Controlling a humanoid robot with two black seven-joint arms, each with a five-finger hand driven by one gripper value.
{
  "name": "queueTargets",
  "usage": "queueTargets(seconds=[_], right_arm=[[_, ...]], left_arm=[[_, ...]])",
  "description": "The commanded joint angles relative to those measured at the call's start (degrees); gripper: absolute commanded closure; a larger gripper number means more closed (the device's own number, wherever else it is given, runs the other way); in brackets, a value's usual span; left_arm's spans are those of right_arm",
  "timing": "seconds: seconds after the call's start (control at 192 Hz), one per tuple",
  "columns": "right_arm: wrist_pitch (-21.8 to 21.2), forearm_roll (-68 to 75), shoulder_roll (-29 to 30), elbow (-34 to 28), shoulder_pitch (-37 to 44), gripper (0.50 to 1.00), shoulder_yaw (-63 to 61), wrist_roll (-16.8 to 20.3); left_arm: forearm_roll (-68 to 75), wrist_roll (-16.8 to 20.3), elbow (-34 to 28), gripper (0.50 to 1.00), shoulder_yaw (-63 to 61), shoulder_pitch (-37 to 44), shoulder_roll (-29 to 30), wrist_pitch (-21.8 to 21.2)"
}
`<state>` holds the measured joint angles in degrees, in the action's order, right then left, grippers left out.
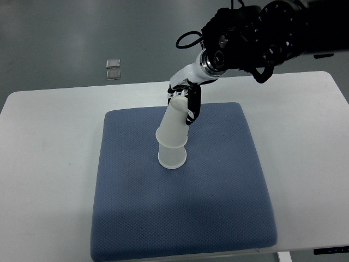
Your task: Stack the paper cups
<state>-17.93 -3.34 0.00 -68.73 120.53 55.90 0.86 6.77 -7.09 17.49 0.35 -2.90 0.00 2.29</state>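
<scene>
Right hand (184,101) grips the upper paper cup (175,126) near its base, upside down and tilted over the lower cup (172,157) on the blue mat (218,191), rim partly on; stacking step underway, next likely straighten, seat, let go.

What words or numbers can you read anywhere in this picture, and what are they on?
None can be read.
Paper cups, one held by the right hand: plain white, no print showing.
Blue mat and white table: no writing.
Two small squares on the floor: too small to tell if they carry any text.
Table's front corner: tiny marks, too blurred to read.
</scene>
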Motion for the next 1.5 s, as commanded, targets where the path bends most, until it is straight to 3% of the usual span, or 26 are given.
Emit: queueTargets(seconds=[0.0, 0.36, 0.814, 1.055, 1.269, 1.493], right_arm=[[0.09, 0.0, 0.0, 0.0, -0.21, 0.718, 0.0, 0.02], [2.11, 0.0, 0.0, 0.0, -1.97, 0.648, 0.0, 0.02], [2.55, 0.53, 0.0, 0.7, -1.79, 0.617, -0.26, -0.16], [3.78, 4.31, 0.0, 5.8, -5.04, 0.609, -2.98, -0.6], [10.28, 6.59, -13.27, 11.16, -17.26, 0.609, -17.57, -0.77], [13.71, 14.15, -22.23, 16.35, -31.05, 0.609, -37.6, -2.88]], left_arm=[[0.0, 0.06, 0.0, 0.5, 0.0, 0.0, 0.0, 0.0], [0.0, 0.06, -0.09, 0.5, 0.09, 0.0, 0.0, 0.0], [0.0, 0.06, -0.09, 0.5, 0.18, 0.0, 0.0, 0.0], [0.0, -0.03, -0.18, 0.5, 0.18, 0.09, 0.0, 0.0], [0.0, -0.03, -0.09, 0.5, 0.0, 0.0, 0.0, 0.0], [0.0, -0.03, -0.18, 0.5, 0.0, 0.0, 0.0, 0.0]])
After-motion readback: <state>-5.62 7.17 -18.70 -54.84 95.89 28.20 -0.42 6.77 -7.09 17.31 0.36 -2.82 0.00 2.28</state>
